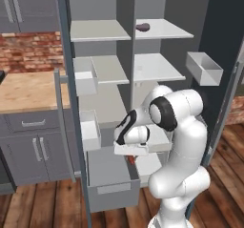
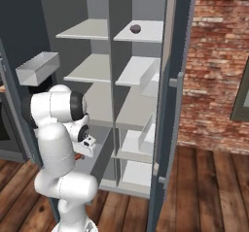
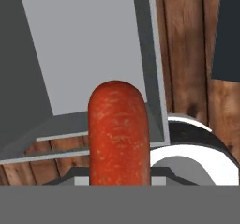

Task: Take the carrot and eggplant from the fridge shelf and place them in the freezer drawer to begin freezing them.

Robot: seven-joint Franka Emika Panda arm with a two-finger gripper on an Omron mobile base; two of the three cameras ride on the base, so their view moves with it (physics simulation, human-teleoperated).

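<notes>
- gripper [image 1: 132, 158] clamped tight on the carrot [image 3: 119, 133]; hand view has the carrot sticking up from between the fingers, orange-red, rounded tip pointing out along the hand
- left base view: small orange-red bit showing just under the hand, right above the open freezer drawer [image 1: 112, 188]
- hand view looks down into the drawer: bare grey floor, rim and front wall below the carrot tip, wood floor past the edge
- drawer pulled out at the bottom of the fridge, pale front panel facing out; nothing visible lying in it
- step in hand, as I read it: carrot carried to the drawer, hovering over it, not yet let go
- next move likely: lower a bit or just part the fingers so the carrot drops onto the drawer floor, away from the rim; carrot seems close to the drawer's right wall, so a nudge inward may help
- white door bins [image 1: 87, 76] beside the arm on the left door, one more on the right door
- farthest: eggplant [image 1: 142, 27] on the top right shelf [image 1: 164, 30], dark lump, well apart from the hand
- after release the arm needs to rise to that top shelf for the second pick
</notes>
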